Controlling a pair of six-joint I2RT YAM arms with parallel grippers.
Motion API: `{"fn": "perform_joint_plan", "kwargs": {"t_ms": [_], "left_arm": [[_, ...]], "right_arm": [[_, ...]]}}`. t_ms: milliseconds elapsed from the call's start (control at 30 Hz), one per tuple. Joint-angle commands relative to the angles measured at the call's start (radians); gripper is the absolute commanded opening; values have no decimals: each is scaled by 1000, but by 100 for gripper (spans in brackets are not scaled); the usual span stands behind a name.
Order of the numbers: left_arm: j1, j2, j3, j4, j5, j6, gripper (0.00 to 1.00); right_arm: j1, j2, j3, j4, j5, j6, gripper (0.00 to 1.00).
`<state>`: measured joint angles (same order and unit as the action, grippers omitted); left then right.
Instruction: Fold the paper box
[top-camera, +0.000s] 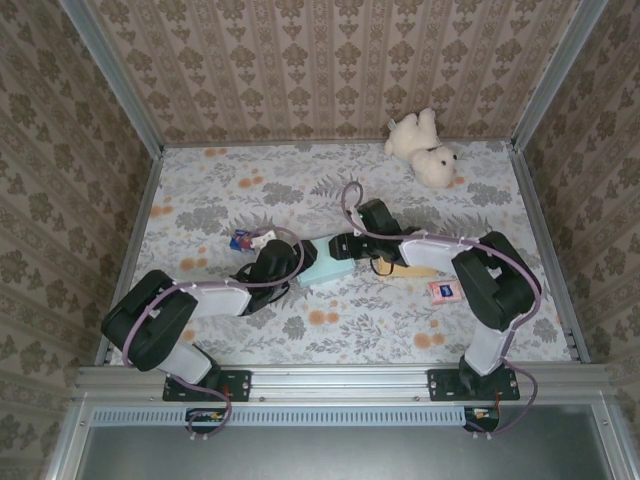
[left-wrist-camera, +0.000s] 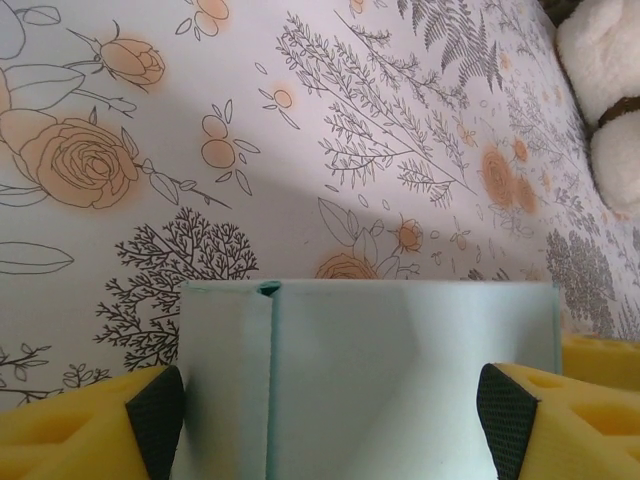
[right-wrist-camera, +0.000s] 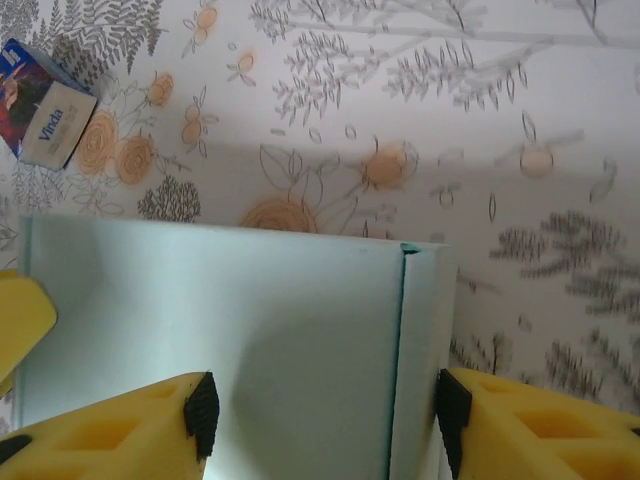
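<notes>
The paper box (top-camera: 328, 266) is pale mint green and lies flat on the floral table, mid-table between the two arms. My left gripper (top-camera: 291, 263) reaches it from the left and my right gripper (top-camera: 347, 247) from the right. In the left wrist view the box (left-wrist-camera: 380, 370) shows a seam near its left side. The left gripper (left-wrist-camera: 330, 415) stands open; one pad is at the box's left edge, the other over its face. In the right wrist view the box (right-wrist-camera: 220, 320) has its seam on the right. The right gripper (right-wrist-camera: 325, 415) is partly shut, with its right pad at the box's right edge.
A white plush bear (top-camera: 426, 148) sits at the back right of the table. A small printed tissue pack (top-camera: 246, 240) lies just left of the box, and a pink packet (top-camera: 444, 291) lies front right. Patterned walls close in the table on three sides.
</notes>
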<state>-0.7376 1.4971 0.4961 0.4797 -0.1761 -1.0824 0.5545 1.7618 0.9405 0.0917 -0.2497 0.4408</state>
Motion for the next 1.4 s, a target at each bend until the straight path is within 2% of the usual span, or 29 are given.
{"fn": "perform_joint_plan", "kwargs": {"t_ms": [0, 233, 533, 800, 967, 1067, 1200, 1367], "left_arm": [[13, 2, 43, -20, -4, 47, 80], [45, 22, 84, -70, -32, 99, 80], [96, 88, 113, -53, 12, 109, 80], [131, 1, 93, -112, 0, 144, 83], [139, -188, 79, -256, -48, 215, 85], [139, -376, 64, -400, -77, 287, 87], [134, -694, 59, -661, -91, 358, 89], [130, -1136, 27, -927, -61, 314, 94]], "right_arm": [[27, -59, -63, 108, 37, 115, 62], [74, -111, -109, 120, 143, 135, 62], [74, -109, -78, 79, 225, 109, 63], [76, -197, -103, 47, 254, 87, 65], [92, -354, -132, -33, 303, 55, 65], [97, -502, -163, -104, 363, 35, 65], [101, -743, -206, -240, 532, -1, 68], [90, -1022, -273, -334, 797, -27, 71]]}}
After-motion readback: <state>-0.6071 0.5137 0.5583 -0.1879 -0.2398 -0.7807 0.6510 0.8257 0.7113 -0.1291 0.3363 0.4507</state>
